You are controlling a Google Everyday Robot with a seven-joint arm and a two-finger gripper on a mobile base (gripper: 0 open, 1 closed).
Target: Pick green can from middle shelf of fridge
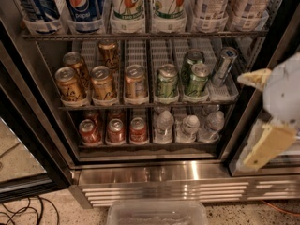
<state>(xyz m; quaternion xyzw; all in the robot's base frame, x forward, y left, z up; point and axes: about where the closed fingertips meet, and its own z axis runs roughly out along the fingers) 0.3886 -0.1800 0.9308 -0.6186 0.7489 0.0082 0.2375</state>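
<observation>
I'm looking at the fridge (154, 172) head-on. On its middle shelf (150, 106) the left cans (103, 82) fill three lanes, three in the front row and two behind. In the next lane to the right a can (167, 82) stands at the front. Right of it a pair (198, 80) stands one behind the other. A slim can (224, 67) leans in the rightmost lane. Cans (126, 3) sit on the tier above. On the tier below, low cans (115, 130) are on the left and water bottles (190, 125) on the right. My gripper (243, 121) hangs right of the shelf (outside it, before the door frame), fingers spread and touching nothing. A bin (157, 212) lies on the floor before the fridge.
</observation>
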